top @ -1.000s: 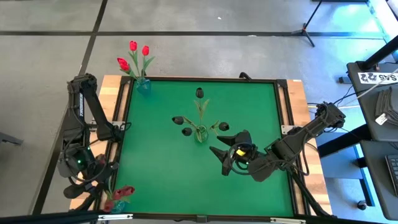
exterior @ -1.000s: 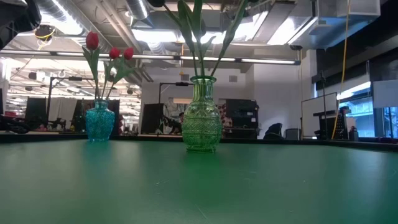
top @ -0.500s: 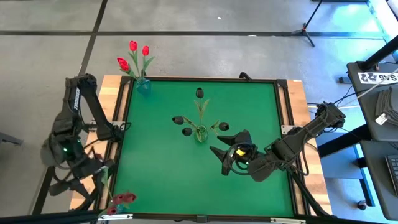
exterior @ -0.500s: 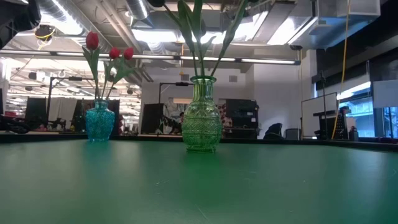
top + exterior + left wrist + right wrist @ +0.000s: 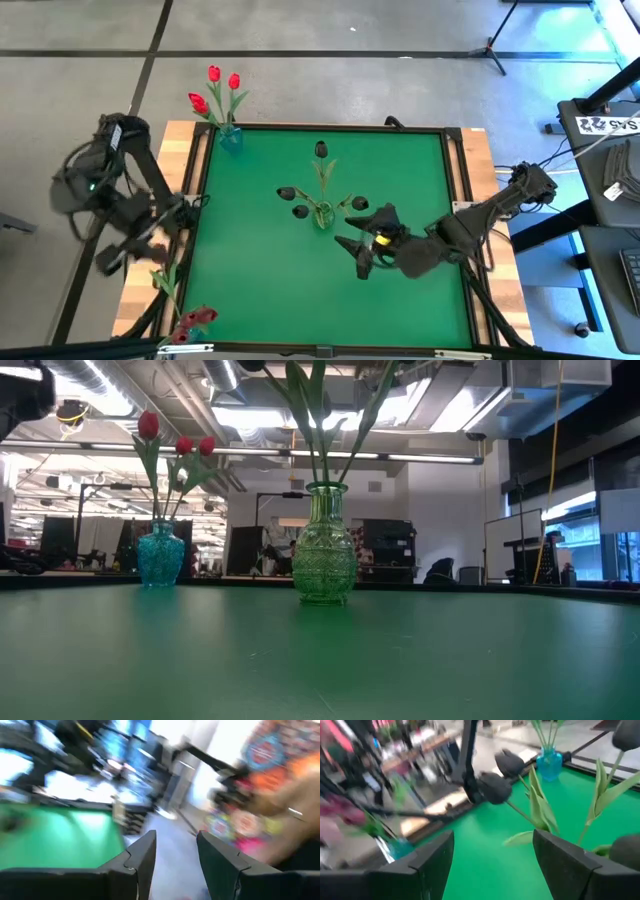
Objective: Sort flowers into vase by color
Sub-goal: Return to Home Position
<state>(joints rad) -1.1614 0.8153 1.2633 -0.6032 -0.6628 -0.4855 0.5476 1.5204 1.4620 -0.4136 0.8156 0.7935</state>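
A green glass vase stands mid-table and holds several near-black tulips. A teal vase at the far-left corner holds three red tulips. Maroon tulips stand in another teal vase at the near-left corner of the green mat. My left gripper is open, blurred, beside the table's left edge, with nothing between its fingers. My right gripper is open, right of and nearer than the green vase.
The green mat is bordered by a dark frame and wooden edges. A green stem with leaves runs from the maroon heads toward my left arm. Bare mat lies near and left of the green vase.
My left arm has swung quickly up and toward the far edge, away from the near-left corner, leaving the maroon tulips and their green stem uncovered. My right gripper has barely moved.
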